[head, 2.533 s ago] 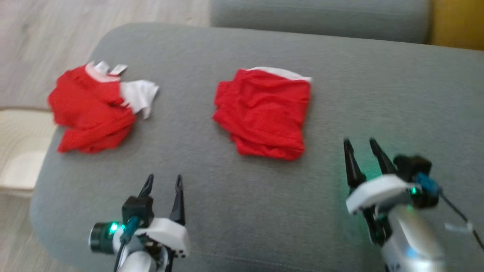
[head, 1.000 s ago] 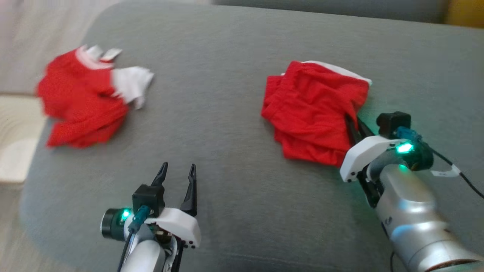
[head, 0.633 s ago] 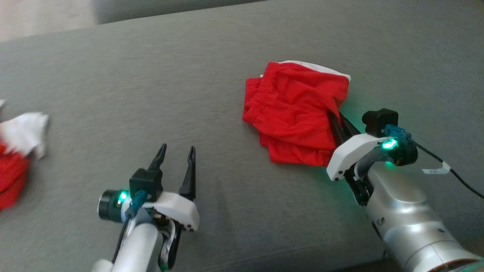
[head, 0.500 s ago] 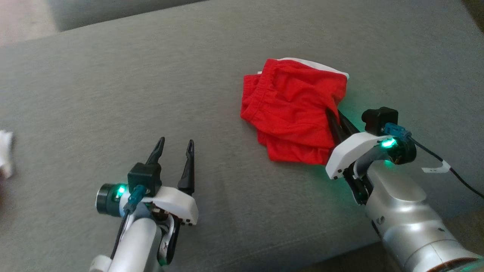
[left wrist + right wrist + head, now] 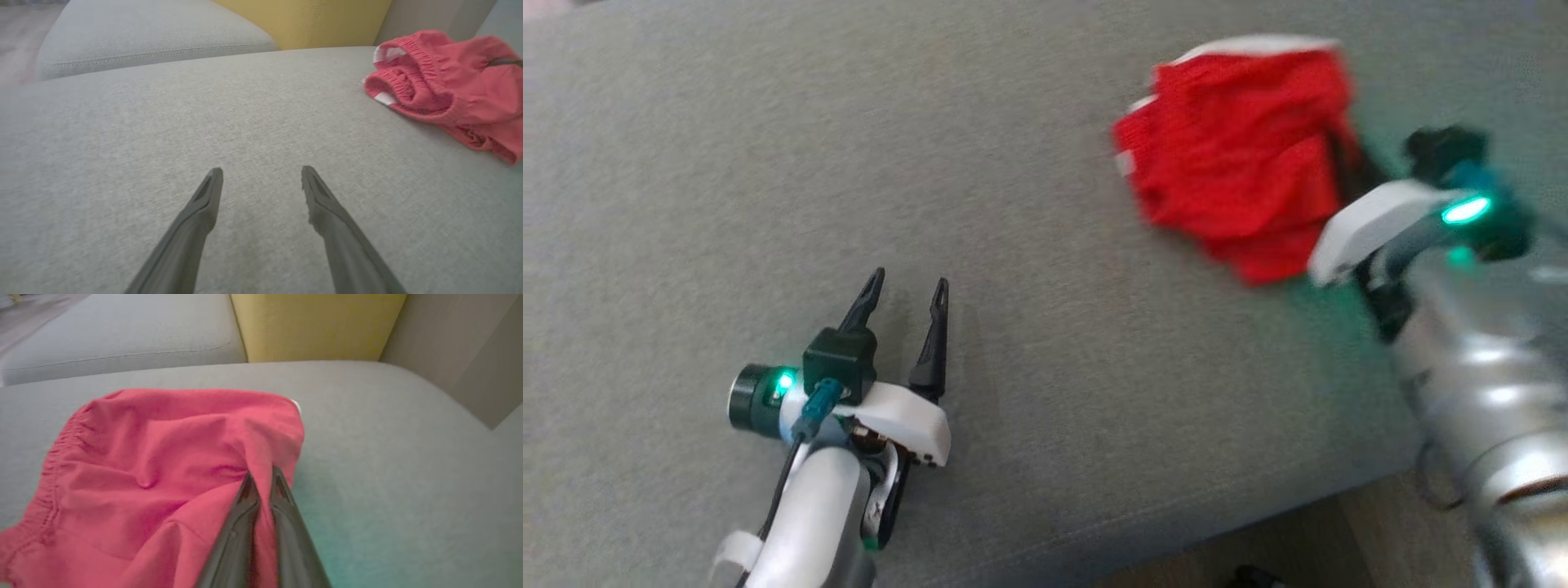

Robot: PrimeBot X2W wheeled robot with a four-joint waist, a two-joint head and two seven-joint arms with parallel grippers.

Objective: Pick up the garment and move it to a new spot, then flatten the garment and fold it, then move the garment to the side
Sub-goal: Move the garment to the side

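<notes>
Right claw: we are pinching a fold of the red garment [image 5: 163, 457] in our right claw [image 5: 261, 473]. The two dark fingers are pressing almost together, and the cloth is drawing up into a ridge at the tips.
Garment: it is lying crumpled on the grey sofa cushion [image 5: 768, 163], toward the far right of the head view, just ahead of our right wrist. A white trim [image 5: 1258, 42] is showing along its far edge, and the gathered waistband [image 5: 408, 61] is facing our left side. We are not able to tell whether the pinched edge is lifting clear of the cushion.
Left claw: we are holding our left claw [image 5: 907, 282] wide with nothing between the fingers. It is pointing across bare cushion, well apart from the garment.
Near edge: the cushion is ending at our lower right, where a strip of floor [image 5: 1298, 539] is showing.
Beyond: a second grey cushion [image 5: 143, 32] and a yellow panel [image 5: 318, 322] are standing behind the seat.
Sharpness: the garment and our right arm are appearing smeared in the head view.
</notes>
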